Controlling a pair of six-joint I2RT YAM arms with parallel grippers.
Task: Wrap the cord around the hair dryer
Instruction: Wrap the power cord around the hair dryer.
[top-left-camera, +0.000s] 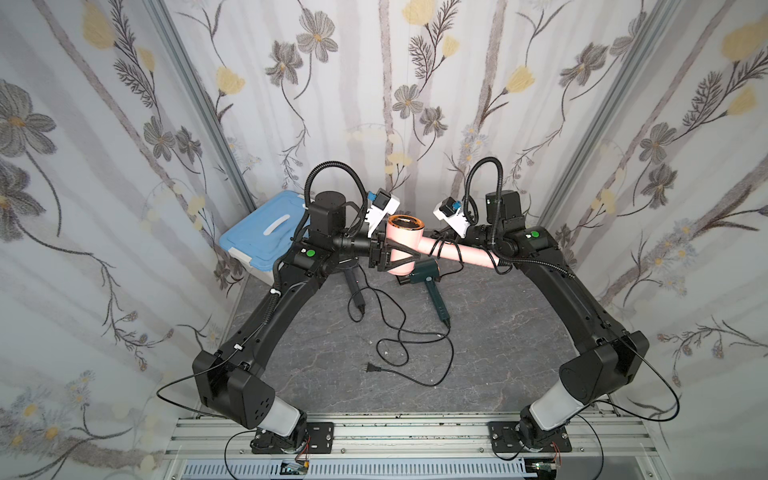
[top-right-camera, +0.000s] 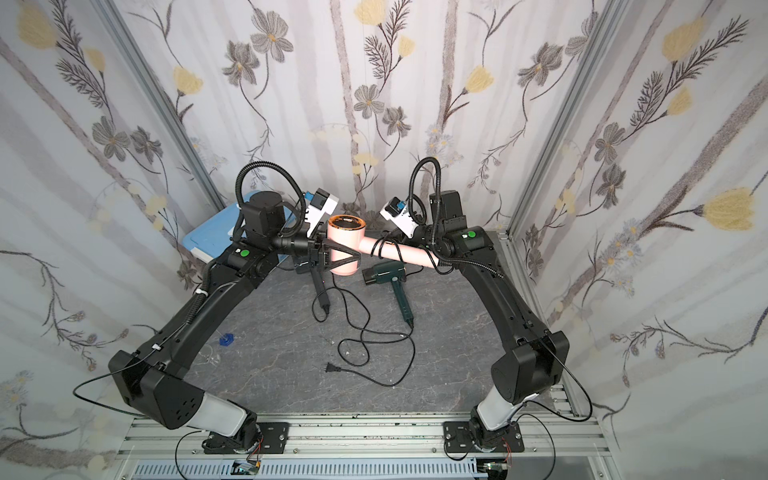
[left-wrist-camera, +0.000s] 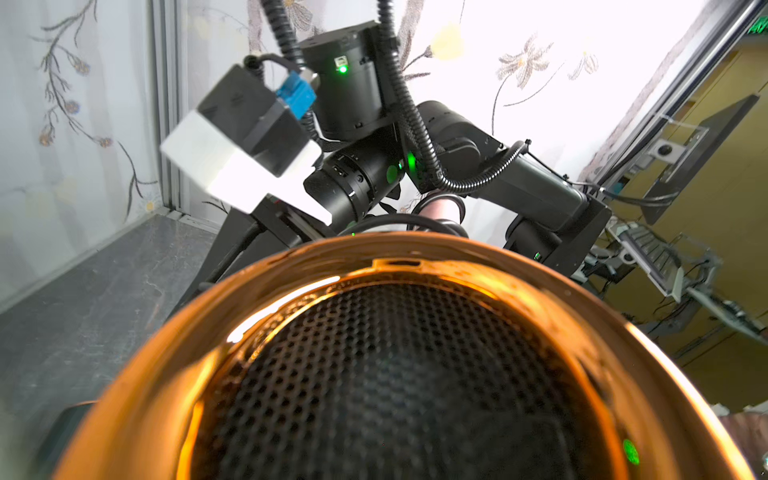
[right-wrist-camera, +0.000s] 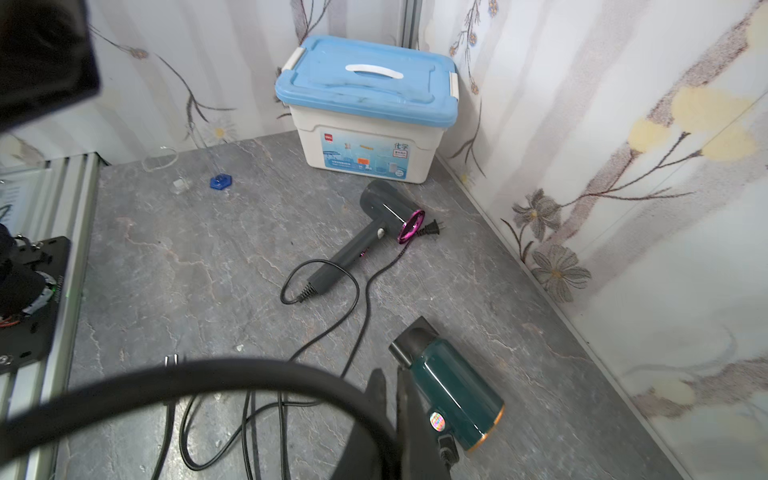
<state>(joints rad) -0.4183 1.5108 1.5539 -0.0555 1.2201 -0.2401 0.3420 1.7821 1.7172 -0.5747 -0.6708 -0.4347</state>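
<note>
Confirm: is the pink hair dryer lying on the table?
No, the pink hair dryer is clamped in the left tool and held up off the table.

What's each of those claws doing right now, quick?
Left gripper: closed on the pink hair dryer barrel.
Right gripper: closed, apparently pinching the black cord.

The pink hair dryer hangs in the air above the worktop, its copper-rimmed barrel mouth facing up and its handle lying roughly level. Its black cord loops loosely round that handle.
</note>
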